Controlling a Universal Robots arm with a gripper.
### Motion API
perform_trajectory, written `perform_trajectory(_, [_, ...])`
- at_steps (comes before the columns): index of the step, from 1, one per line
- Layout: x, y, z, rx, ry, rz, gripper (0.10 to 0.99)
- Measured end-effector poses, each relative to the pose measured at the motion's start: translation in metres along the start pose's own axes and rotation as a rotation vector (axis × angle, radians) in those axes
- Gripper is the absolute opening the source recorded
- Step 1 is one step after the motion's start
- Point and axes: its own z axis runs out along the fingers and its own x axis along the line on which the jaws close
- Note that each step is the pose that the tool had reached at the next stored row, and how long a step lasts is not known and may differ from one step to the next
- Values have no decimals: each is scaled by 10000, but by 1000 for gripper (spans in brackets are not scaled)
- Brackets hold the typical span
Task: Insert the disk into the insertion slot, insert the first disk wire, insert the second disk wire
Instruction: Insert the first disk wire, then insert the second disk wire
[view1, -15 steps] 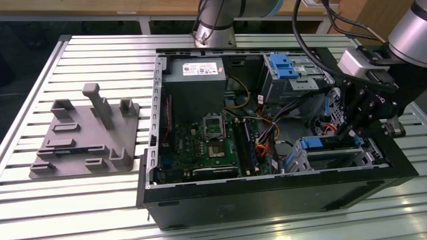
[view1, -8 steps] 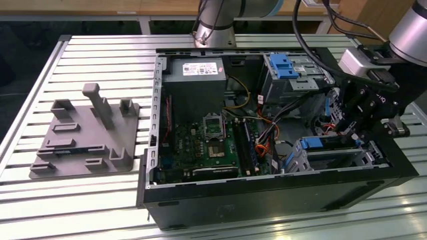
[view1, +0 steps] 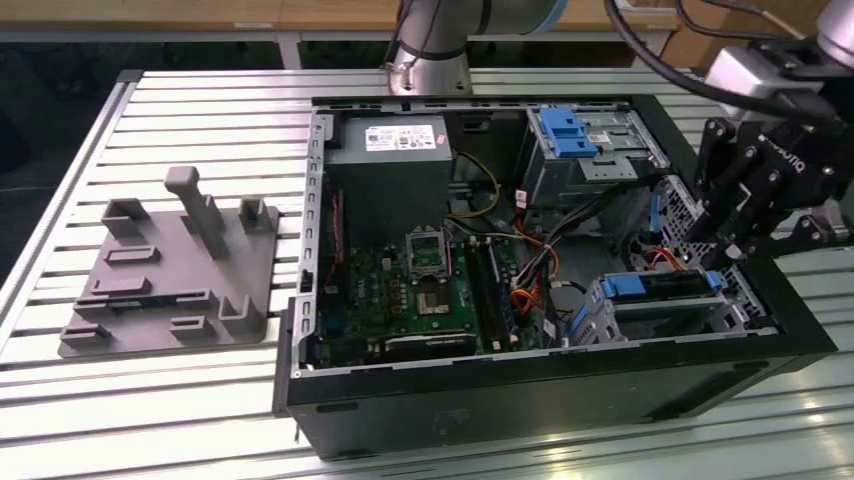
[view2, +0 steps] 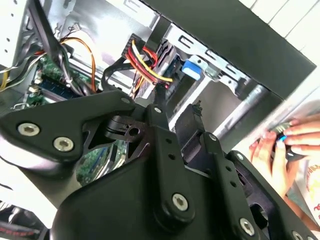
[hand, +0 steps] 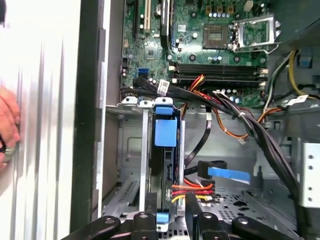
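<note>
At the case's (view1: 534, 385) four o'clock, disk (view1: 665, 287) seated in insertion slot (view1: 667, 318).
Gripper (hand: 171, 200) open over its edge, wires (hand: 192, 189) alongside.

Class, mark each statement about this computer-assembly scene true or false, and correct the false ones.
1. The disk sits in the slot. True.
2. The gripper hangs over the grey fixture. False: it is above the case, by the disk; the fixture stands beside the case.
3. A hand is outside the case. True.
4. The case is closed. False: it lies open, with the motherboard showing.
</note>
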Motion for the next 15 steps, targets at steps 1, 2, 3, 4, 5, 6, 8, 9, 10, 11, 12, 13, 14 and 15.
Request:
perform_trajectory(1, [1,1,-45,0,0,0,361])
perform_trajectory(2, [3,1,-90,0,0,0,361])
perform_trajectory(3, [4,1,-123,0,1,0,361])
perform_trajectory(4, [4,1,-133,0,0,0,361])
perform_trajectory(5, [5,1,-135,0,-2,-1,361])
perform_trajectory(6, [5,1,-135,0,-2,0,361])
perform_trajectory(8, [4,1,-136,0,0,0,361])
perform_trajectory(9, [3,1,-137,0,-1,0,361])
perform_trajectory(10, [3,1,-137,0,0,0,361])
perform_trajectory(11, [3,1,-137,0,0,-1,361])
perform_trajectory(12, [3,1,-137,0,-1,0,361])
perform_trajectory(13, [3,1,-137,0,0,0,361])
perform_trajectory(14, [2,1,-137,-1,0,0,361])
perform_trajectory(15, [2,1,-137,0,0,0,361])
